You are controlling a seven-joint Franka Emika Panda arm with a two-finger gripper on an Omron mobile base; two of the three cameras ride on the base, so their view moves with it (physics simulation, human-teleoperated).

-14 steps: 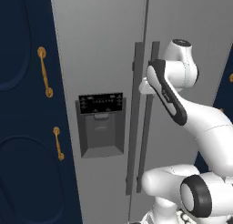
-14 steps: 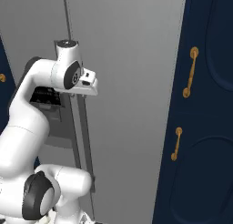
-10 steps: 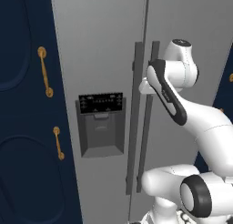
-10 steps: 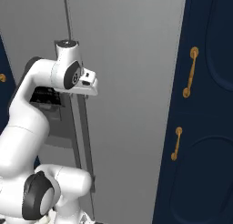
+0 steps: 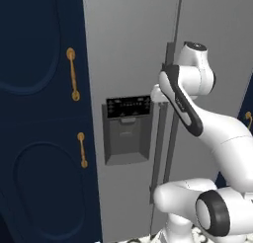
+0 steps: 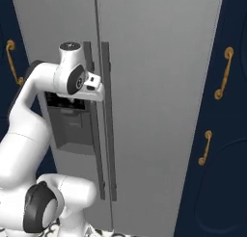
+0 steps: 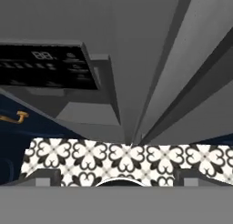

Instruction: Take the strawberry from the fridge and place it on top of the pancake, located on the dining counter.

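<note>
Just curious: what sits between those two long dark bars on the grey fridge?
Between the bar handles lies the narrow seam where the fridge doors meet, both shut. The right base view shows it.

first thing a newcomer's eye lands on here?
The tall grey fridge, both doors shut, fills the middle between navy cabinets with gold handles. The white arm reaches up across its front, with the open gripper close by the dark vertical bar handles at the door seam. Left of the handles sits the black-panelled water dispenser.

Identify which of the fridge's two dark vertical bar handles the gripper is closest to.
The left-door handle, beside the water dispenser. The gripper sits in front of it; the right-door handle lies beyond the door seam.
</note>
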